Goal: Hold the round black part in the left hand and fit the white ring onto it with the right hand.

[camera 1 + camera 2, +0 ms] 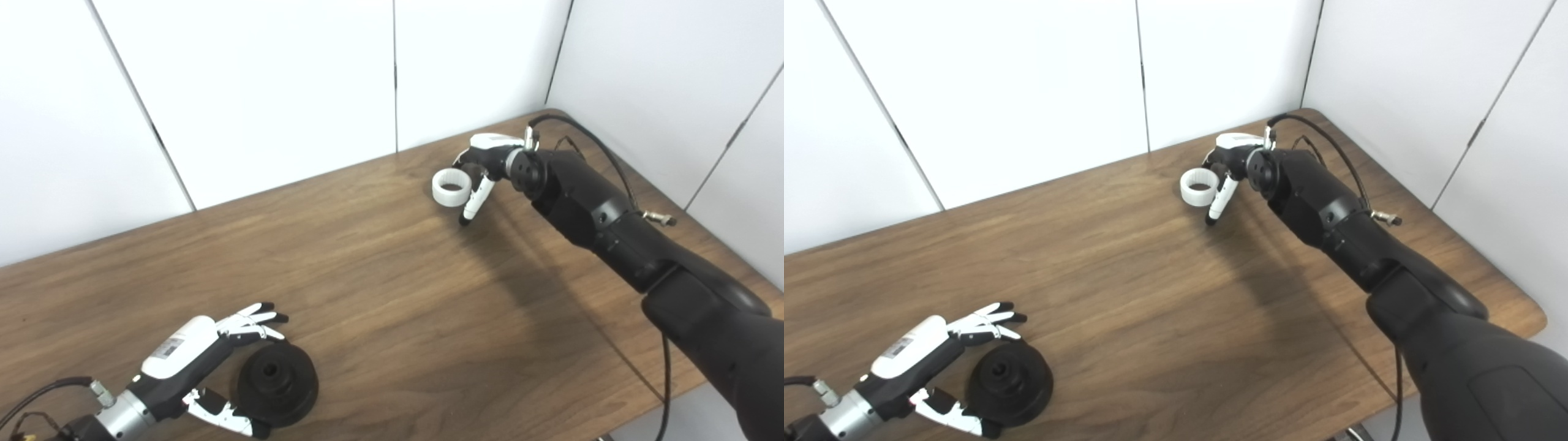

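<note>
Your two hands work at opposite table corners.
Right hand (490, 165) fingers are open around the white ring (451, 187) far-right; left hand (202, 367) fingers, apart, flank the round black part (277, 383) near-left.

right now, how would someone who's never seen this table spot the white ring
Look to the far right corner of the wooden table, where the right hand reaches. The white ring lies at its fingertips: a short, pale, hollow band, unlike the black part near the left hand.
</note>
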### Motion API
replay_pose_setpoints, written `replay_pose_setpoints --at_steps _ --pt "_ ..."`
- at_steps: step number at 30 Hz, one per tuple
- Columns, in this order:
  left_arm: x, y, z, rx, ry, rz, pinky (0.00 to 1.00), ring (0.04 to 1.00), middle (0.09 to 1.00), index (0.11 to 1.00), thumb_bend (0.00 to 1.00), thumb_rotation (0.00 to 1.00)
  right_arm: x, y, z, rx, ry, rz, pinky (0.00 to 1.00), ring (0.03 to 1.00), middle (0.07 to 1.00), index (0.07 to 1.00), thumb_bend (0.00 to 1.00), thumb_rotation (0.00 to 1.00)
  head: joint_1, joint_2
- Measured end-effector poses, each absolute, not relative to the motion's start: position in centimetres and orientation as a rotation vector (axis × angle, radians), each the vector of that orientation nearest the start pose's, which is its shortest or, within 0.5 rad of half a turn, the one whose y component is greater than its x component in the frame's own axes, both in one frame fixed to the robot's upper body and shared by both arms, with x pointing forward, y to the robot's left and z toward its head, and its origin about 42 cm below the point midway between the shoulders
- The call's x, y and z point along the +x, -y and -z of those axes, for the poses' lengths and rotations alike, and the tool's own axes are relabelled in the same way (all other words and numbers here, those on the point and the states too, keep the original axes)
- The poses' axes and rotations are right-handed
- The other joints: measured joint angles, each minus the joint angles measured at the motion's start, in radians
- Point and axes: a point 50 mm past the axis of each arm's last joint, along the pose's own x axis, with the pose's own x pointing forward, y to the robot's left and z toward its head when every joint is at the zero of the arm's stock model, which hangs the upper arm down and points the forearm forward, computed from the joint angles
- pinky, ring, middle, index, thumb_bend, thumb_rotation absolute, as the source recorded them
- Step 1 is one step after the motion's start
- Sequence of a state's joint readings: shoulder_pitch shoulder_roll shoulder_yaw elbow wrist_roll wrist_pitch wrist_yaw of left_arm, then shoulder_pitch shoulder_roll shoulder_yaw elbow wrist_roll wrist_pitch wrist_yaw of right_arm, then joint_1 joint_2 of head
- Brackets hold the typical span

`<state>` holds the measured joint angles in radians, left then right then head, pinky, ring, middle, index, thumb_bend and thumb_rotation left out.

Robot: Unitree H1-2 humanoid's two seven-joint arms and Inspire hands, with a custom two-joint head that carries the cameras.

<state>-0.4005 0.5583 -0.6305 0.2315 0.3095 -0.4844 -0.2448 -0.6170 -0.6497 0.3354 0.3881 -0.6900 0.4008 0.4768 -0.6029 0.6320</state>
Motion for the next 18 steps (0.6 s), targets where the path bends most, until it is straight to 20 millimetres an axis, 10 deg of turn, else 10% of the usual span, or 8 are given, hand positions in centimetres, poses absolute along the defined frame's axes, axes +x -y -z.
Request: replay_pose_setpoints --at_steps 18 --pt "35.07 -22.9 -13.18 0.952 0.405 0.987 0.87 0.962 0.892 0.489 0.52 0.07 45.18 37.34 -22.02 -1.346 -0.459 -0.175 0.85 0.929 0.931 0.784 0.89 0.26 0.009 0.011"
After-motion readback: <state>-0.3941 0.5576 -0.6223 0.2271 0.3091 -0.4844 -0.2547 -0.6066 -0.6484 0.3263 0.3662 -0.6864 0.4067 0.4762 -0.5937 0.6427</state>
